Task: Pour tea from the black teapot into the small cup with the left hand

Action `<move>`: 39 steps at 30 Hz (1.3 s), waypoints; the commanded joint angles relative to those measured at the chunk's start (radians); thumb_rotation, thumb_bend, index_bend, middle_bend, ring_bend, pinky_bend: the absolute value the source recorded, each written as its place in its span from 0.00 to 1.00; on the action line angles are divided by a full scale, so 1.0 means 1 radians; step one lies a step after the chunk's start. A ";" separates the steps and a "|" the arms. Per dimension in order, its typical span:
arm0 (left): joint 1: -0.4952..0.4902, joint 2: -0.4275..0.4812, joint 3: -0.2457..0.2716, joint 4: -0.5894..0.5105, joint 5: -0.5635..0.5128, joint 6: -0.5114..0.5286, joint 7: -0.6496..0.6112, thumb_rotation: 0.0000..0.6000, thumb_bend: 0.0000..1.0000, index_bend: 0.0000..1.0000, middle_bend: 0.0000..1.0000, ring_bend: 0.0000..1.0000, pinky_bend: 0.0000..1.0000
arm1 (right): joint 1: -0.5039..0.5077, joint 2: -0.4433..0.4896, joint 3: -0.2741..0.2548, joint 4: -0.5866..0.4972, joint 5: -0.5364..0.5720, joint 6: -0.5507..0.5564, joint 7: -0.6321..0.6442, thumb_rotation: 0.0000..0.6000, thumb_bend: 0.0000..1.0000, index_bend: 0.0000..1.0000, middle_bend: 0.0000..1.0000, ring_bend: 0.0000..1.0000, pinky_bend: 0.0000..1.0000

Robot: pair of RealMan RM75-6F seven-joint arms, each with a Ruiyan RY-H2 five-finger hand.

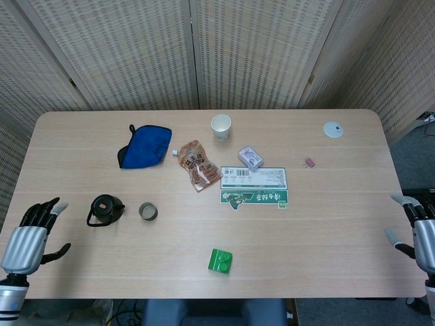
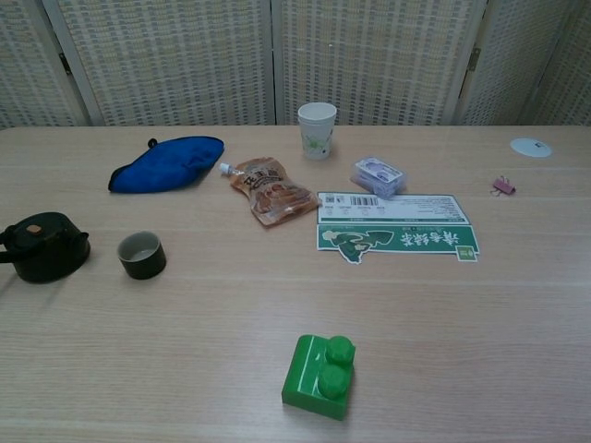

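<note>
The black teapot (image 1: 106, 208) (image 2: 42, 246) stands upright on the left part of the table, its handle pointing left. Just to its right sits the small dark cup (image 1: 148, 211) (image 2: 141, 255), upright and apart from the pot. My left hand (image 1: 30, 234) hovers at the table's front left corner, left of and nearer than the teapot, fingers spread and holding nothing. My right hand (image 1: 420, 233) shows at the right edge of the head view, off the table's front right corner, fingers apart and empty. The chest view shows neither hand.
Behind the teapot lies a blue pouch (image 1: 146, 146). Mid-table are a snack packet (image 1: 197, 165), a white paper cup (image 1: 221, 127), a small wrapped box (image 1: 250, 157) and a green-and-white carton (image 1: 254, 187). A green brick (image 1: 219, 261) sits near the front edge. A pink clip (image 1: 309, 162) and white disc (image 1: 333, 129) lie far right.
</note>
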 commanded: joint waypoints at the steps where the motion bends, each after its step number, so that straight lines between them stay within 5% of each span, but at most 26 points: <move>1: -0.048 -0.012 0.003 0.007 0.039 -0.052 -0.015 1.00 0.22 0.13 0.07 0.11 0.08 | -0.001 0.006 0.004 -0.006 0.002 0.003 -0.006 1.00 0.19 0.26 0.32 0.24 0.18; 9: -0.121 -0.051 0.009 0.038 0.079 -0.133 -0.019 1.00 0.22 0.13 0.07 0.11 0.09 | -0.006 0.011 0.004 -0.012 0.004 0.006 -0.006 1.00 0.19 0.26 0.32 0.24 0.18; 39: -0.313 -0.213 -0.029 0.320 -0.096 -0.426 0.020 1.00 0.22 0.10 0.07 0.10 0.09 | -0.027 0.013 0.006 -0.005 0.018 0.018 0.008 1.00 0.19 0.26 0.32 0.24 0.18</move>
